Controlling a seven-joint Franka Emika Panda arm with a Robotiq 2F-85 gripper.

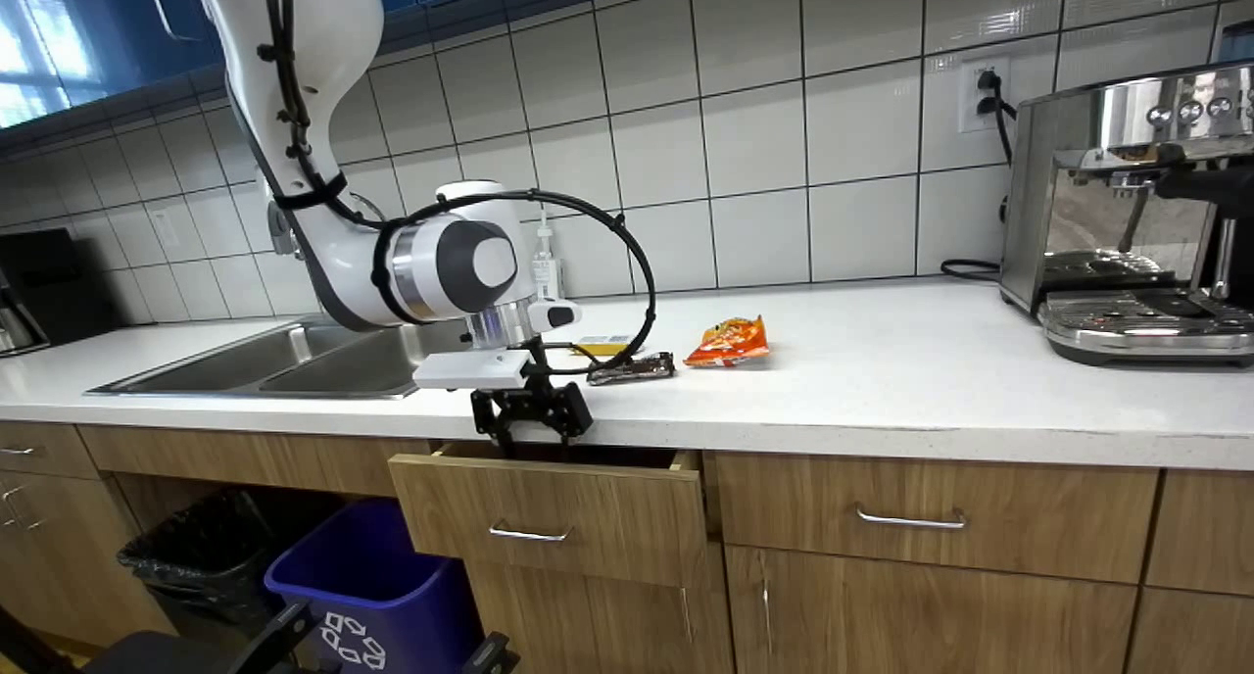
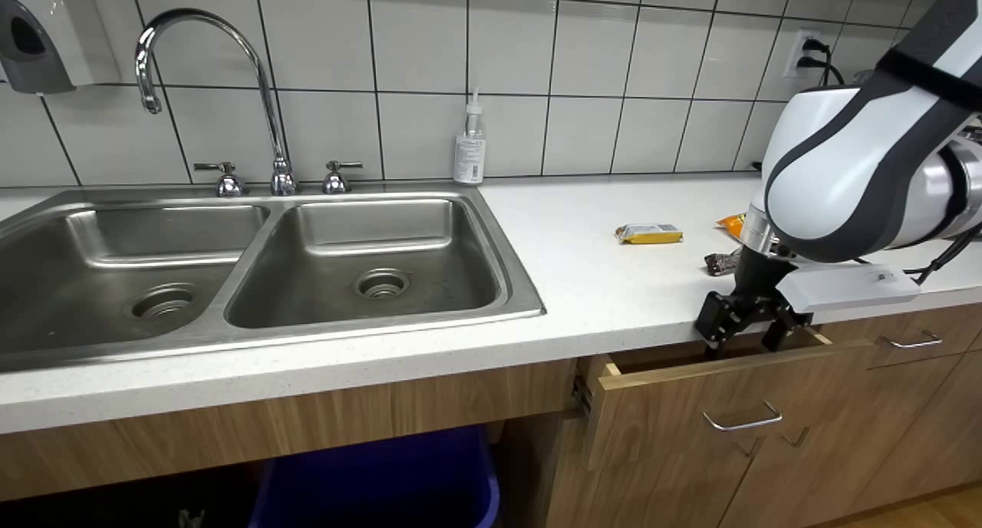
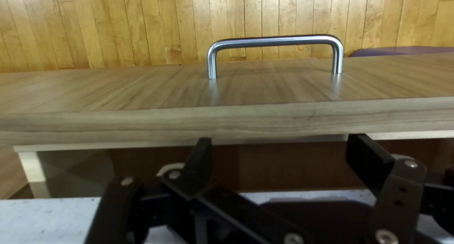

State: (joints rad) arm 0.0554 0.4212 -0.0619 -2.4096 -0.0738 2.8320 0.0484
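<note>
a tiled wall (image 1: 754, 233) rises behind a white counter (image 1: 882, 361) with a steel sink (image 2: 430, 298) set in it. a blue bin (image 1: 421, 615) stands under the sink. below the counter's edge, a wooden drawer (image 1: 627, 517) stands pulled out, a metal handle (image 3: 275, 41) on its front. the gripper (image 2: 743, 349) points down at the drawer's opening, just behind the front, fingers (image 3: 369, 162) spread and released. on the counter near it lie an orange packet (image 1: 730, 341), a dark-wrapped bar (image 1: 647, 367) and a yellow-wrapped packet (image 2: 649, 234).

Exterior views face the drawer (image 1: 573, 503); wrist view looks down.
</note>
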